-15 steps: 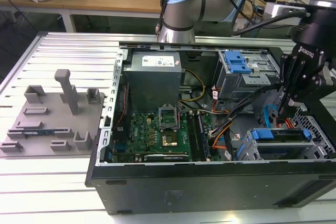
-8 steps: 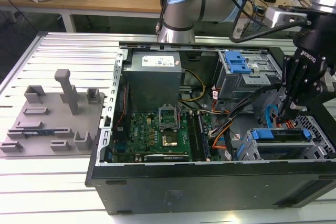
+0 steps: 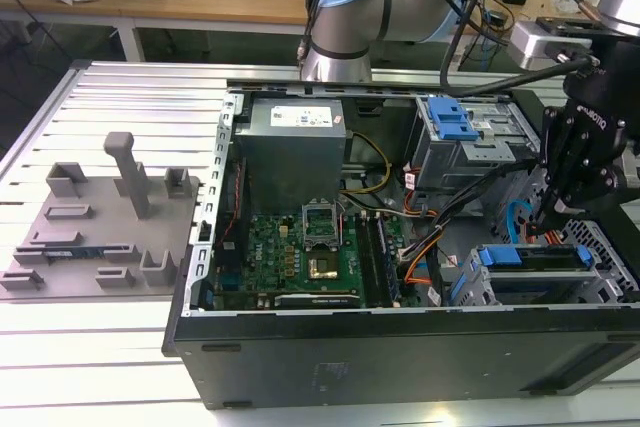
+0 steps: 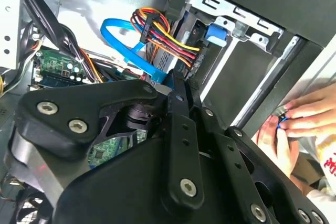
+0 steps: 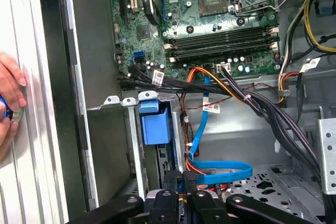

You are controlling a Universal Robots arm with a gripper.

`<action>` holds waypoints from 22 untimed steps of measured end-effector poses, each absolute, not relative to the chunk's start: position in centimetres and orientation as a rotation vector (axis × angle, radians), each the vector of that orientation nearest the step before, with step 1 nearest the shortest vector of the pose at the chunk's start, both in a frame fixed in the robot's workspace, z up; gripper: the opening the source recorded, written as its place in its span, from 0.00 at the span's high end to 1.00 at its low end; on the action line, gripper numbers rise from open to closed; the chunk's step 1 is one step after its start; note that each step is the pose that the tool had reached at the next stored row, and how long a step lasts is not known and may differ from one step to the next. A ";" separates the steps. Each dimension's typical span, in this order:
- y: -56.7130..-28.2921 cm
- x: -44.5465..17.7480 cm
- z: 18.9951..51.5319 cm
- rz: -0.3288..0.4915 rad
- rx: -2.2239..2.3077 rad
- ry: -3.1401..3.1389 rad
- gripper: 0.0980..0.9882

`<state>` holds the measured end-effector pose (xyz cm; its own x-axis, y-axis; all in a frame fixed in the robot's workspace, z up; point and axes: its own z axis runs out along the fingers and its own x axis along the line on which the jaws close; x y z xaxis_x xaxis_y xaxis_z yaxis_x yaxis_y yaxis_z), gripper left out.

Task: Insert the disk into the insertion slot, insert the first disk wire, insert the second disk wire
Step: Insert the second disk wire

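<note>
In the exterior view we see a grey fixture plate [image 3: 95, 222] on the worktop [image 3: 60, 347], then the open computer case [image 3: 400, 347]. The disk [image 3: 530, 257] sits in the insertion slot [image 3: 470, 282] toward that view's right. The end effector [image 3: 548, 219] hangs just above it, clenched on the blue cable [image 3: 515, 222].

No print can be read: the power supply's white label [image 3: 297, 119] (and cable tags) stay illegible.
</note>
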<state>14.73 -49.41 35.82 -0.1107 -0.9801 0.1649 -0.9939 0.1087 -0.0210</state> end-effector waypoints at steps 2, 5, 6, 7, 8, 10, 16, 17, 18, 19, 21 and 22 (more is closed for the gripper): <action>-49.5 14.7 35.8 0.195 2.047 -2.230 0.93; -49.9 14.5 35.7 0.175 2.068 -2.244 0.93; -50.0 14.4 35.7 0.166 2.075 -2.250 0.93; -50.1 14.4 35.7 0.160 2.081 -2.255 0.93; -50.2 14.3 35.6 0.148 2.092 -2.263 0.93; -50.7 14.1 35.6 0.134 2.105 -2.270 0.93; -51.4 13.9 35.6 0.115 2.116 -2.278 0.93; -51.5 13.9 35.6 0.114 2.116 -2.278 0.93; -51.5 13.9 35.6 0.114 2.117 -2.278 0.93; -51.6 13.9 35.6 0.108 2.120 -2.281 0.93; -51.8 13.9 35.5 0.090 2.129 -2.290 0.93; -51.9 13.9 35.5 0.090 2.129 -2.290 0.93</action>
<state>13.92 -51.88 35.54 -0.0732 -0.9961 0.0490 -0.9969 0.0716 -0.0326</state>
